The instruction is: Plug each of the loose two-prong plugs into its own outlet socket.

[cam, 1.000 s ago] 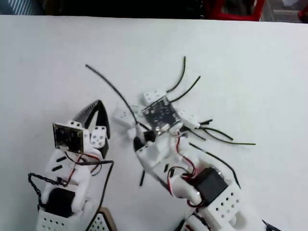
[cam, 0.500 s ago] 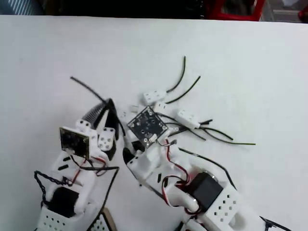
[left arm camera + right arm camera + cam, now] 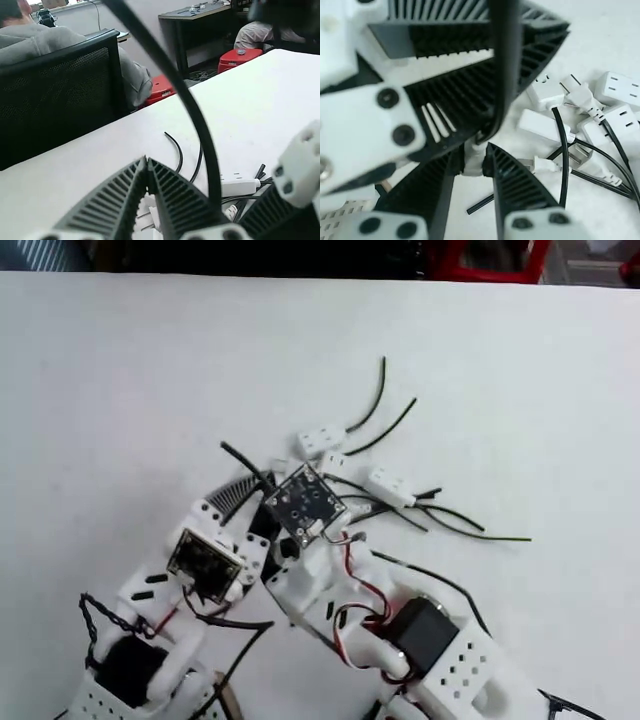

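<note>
Left end effector [image 3: 146,169] is shut beside the black cable [image 3: 196,116]; right end effector [image 3: 472,151] grips its plug [image 3: 472,164].

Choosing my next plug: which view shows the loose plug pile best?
Right wrist view: the plug pile lies close, prongs visible. High view shows it small, partly under an arm; left wrist view, one socket.

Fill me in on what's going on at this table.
The right gripper is shut on a white plug, whose black cord sticks out past it. The left gripper, jaws closed, sits right up against it. The pile of plugs and sockets lies loose on the table just beyond.
</note>
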